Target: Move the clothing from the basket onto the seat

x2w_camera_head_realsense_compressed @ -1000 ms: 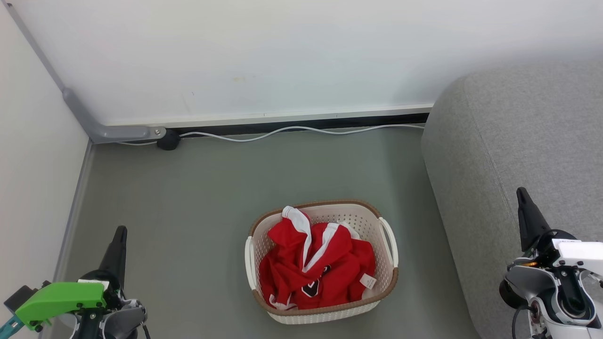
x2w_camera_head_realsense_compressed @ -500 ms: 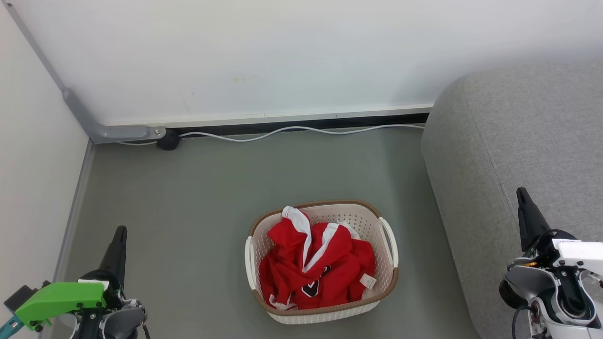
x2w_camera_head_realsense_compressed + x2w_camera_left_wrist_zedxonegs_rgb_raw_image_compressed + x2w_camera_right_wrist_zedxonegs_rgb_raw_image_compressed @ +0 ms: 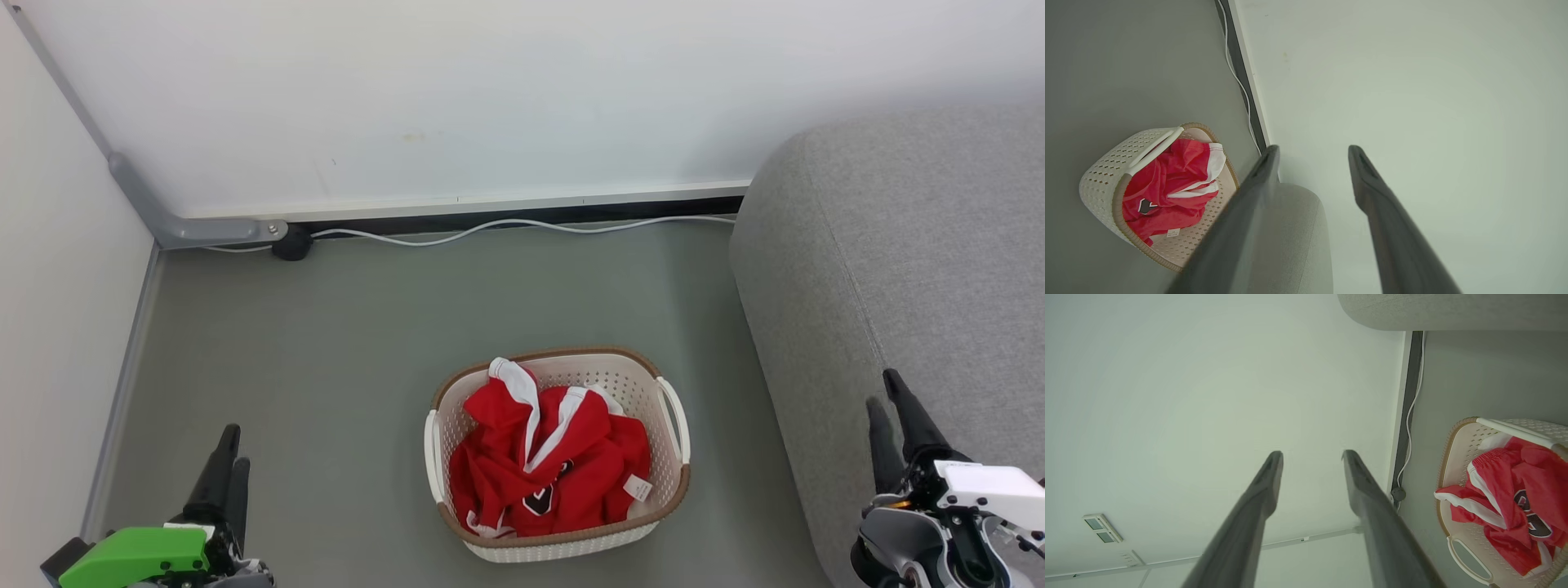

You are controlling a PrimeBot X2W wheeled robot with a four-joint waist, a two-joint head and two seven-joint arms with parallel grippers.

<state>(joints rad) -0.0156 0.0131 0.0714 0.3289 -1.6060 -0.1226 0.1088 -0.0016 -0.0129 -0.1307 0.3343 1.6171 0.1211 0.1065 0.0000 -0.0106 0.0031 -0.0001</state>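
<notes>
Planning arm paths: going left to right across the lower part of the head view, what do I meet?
left hand → basket → right hand

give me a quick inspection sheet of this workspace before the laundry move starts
surface: grey-green floor, the basket stands on it
job's things: red clothing heaped inside the cream basket; grey seat on the robot's right, no clothing on the part in view
clutter: nothing seen
grippers: left gripper and right gripper both open, holding nothing, apart from the basket
cables: white cable along the wall base, meeting a small black fitting
surroundings: white wall; grey conduit in the left corner
</notes>
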